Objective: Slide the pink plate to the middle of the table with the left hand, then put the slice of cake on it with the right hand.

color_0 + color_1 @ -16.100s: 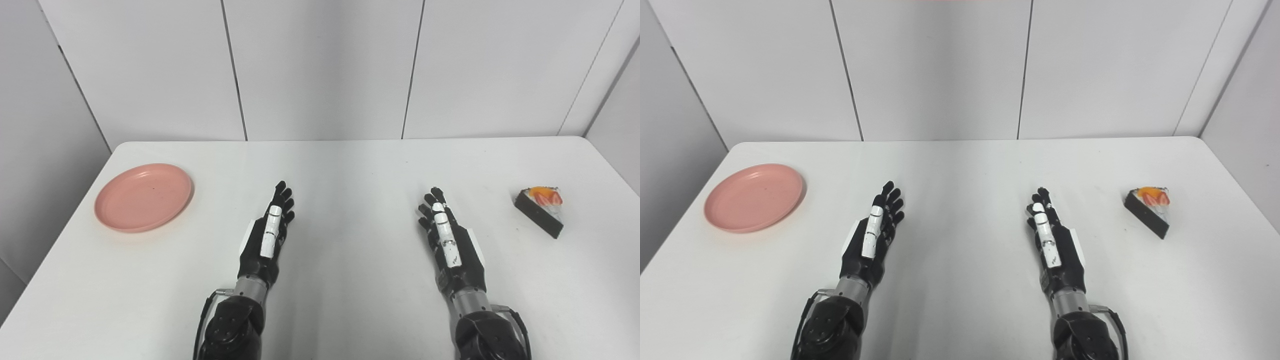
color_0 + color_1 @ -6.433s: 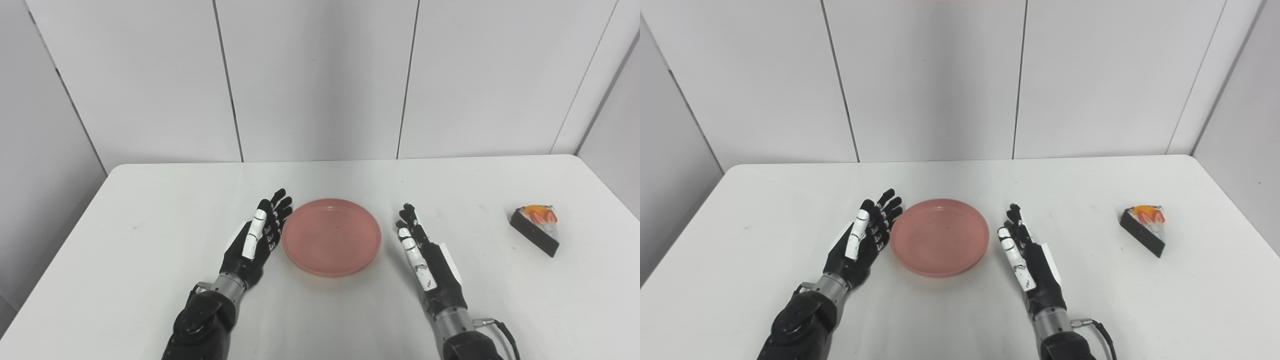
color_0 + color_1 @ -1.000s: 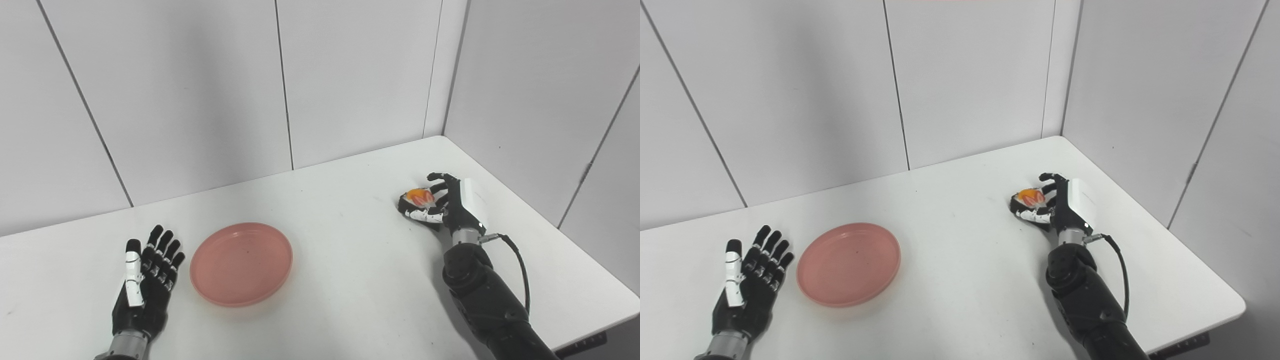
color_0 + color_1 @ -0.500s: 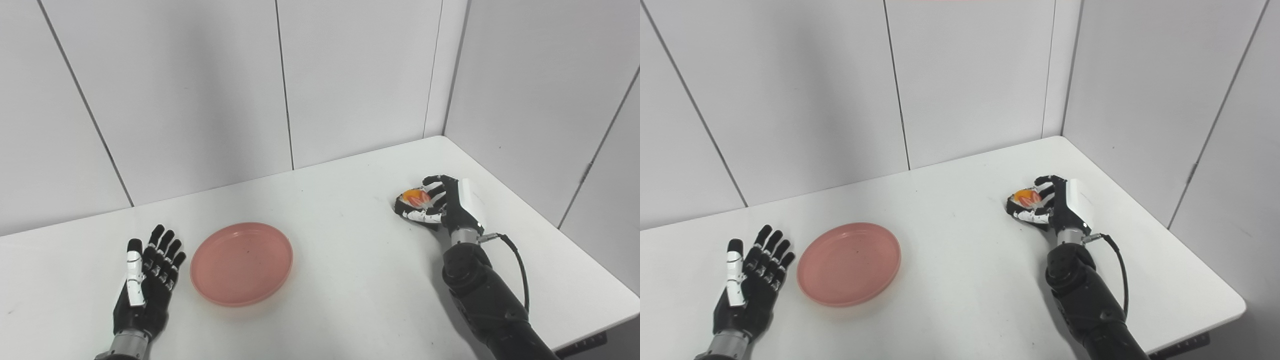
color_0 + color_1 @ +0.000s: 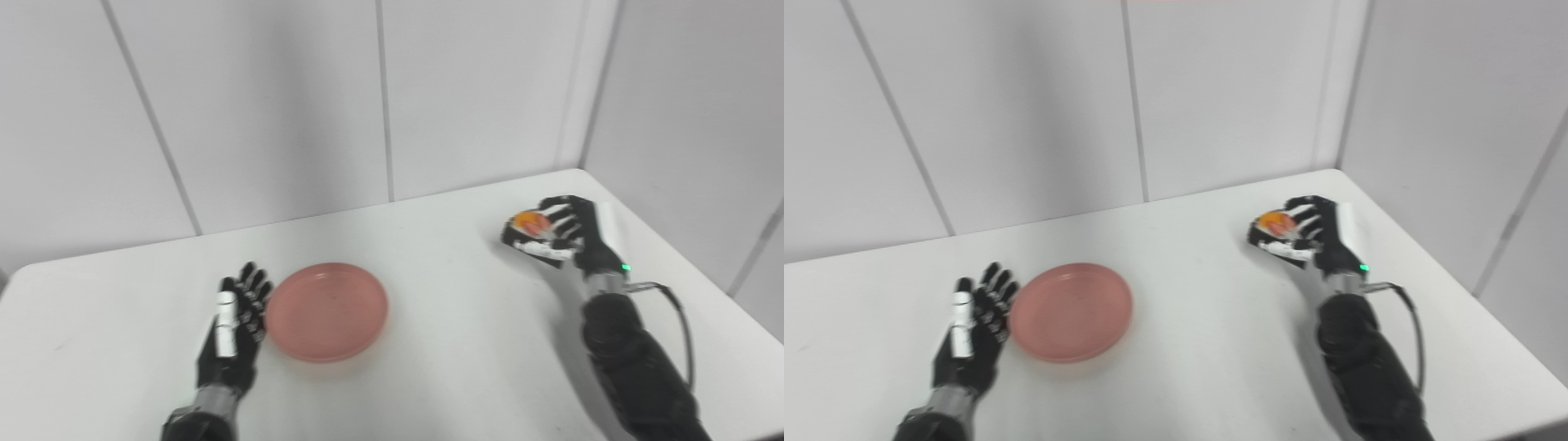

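While gripped: cake (image 5: 531, 223), no label.

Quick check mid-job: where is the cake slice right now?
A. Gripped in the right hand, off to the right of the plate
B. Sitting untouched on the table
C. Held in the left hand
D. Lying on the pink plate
A: the right hand is closed around the cake slice, well right of the bare pink plate; the left hand is open beside the plate.

White table (image 5: 441, 343); pale grey panelled walls (image 5: 275, 110) meeting at corner.
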